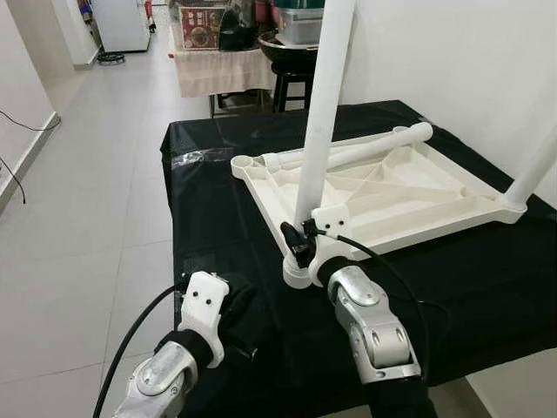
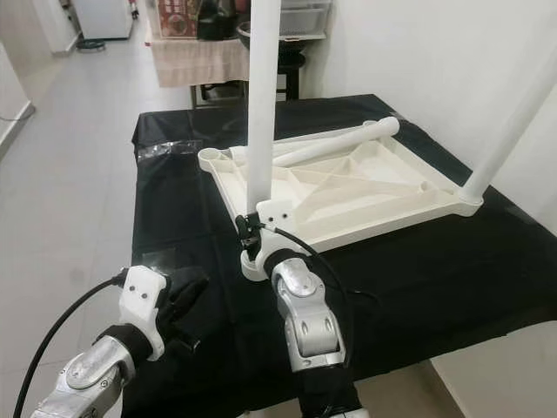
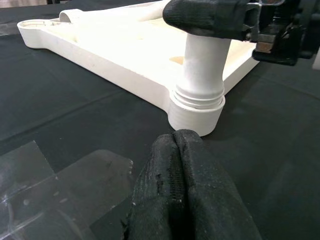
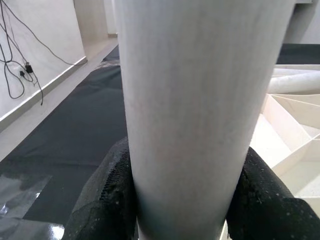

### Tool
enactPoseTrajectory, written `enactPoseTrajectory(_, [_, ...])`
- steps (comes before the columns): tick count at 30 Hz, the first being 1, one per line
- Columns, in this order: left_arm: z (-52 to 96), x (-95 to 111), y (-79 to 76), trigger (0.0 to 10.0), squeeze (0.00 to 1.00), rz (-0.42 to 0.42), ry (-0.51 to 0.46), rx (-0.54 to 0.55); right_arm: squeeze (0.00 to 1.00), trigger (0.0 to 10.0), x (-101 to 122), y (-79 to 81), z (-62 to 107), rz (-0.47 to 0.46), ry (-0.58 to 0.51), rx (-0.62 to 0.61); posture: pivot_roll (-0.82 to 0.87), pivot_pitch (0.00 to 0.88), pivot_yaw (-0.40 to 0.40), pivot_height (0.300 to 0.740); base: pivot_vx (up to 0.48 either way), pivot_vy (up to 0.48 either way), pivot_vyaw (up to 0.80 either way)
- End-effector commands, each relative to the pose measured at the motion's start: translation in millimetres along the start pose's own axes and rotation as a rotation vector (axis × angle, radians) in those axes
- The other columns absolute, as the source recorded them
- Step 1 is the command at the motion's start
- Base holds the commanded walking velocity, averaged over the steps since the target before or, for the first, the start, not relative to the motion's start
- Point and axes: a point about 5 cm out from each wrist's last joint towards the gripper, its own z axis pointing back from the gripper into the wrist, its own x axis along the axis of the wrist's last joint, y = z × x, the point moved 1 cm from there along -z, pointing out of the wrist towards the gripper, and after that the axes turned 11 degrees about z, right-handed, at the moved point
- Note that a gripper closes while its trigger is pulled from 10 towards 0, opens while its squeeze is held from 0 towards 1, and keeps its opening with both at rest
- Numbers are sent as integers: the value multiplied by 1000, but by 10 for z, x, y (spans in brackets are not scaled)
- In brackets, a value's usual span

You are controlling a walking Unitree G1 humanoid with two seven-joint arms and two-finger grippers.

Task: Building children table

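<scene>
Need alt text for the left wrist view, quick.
The right hand grips a white table leg just above its corner socket on the upturned white tabletop. The left hand, fingers pressed together, rests near the socket on the black cloth.

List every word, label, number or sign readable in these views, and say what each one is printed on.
No text can be read anywhere.
Box with a red printed front on the far cloth-covered table: the print is too small and blurred to read.
White tabletop, the upright leg held by the right gripper, and the black cloth: no markings seen.
Left gripper: no label seen.
</scene>
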Motion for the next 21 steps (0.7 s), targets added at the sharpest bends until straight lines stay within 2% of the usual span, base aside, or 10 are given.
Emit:
enactPoseTrajectory(1, [6,-29,16,10000,0,6,18,9,71,10000,-251,-40,38,1,126,-31,12,80,-49,740,0,0,0])
enactPoseTrajectory(2, [5,-29,13,10000,0,7,18,8,1000,10000,-236,-31,37,-22,117,-12,14,82,-47,740,0,0,0])
enactPoseTrajectory(6, [2,-29,8,10000,0,8,19,6,1000,10000,-122,-29,-10,-100,32,74,17,84,-45,740,0,0,0])
enactPoseTrajectory(10, [-4,-29,3,10000,0,9,20,4,1000,10000,82,-66,-73,-80,-103,201,15,86,-45,740,0,0,0])
enactPoseTrajectory(12, [-5,-28,0,10000,0,9,19,4,980,10000,126,-61,-84,-66,-129,245,15,86,-46,740,0,0,0])
enactPoseTrajectory(13, [-5,-26,-4,10000,0,10,18,4,125,10000,208,-51,-105,-33,-179,339,18,88,-49,740,0,0,0])
enactPoseTrajectory(14, [-5,-25,-7,10000,0,11,17,5,0,10000,235,-55,-121,-1,-197,396,22,89,-50,740,0,0,0])
enactPoseTrajectory(18, [-3,-24,-15,10000,0,11,16,5,0,10000,254,-81,-152,77,-215,482,27,91,-53,740,0,0,0])
enactPoseTrajectory(20, [-2,-21,-28,10000,0,14,15,5,0,10000,245,-146,-194,197,-220,677,31,94,-57,740,0,0,0])
enactPoseTrajectory(21, [-2,-21,-28,10000,0,14,15,5,0,10000,245,-146,-194,197,-220,677,31,94,-57,740,0,0,0])
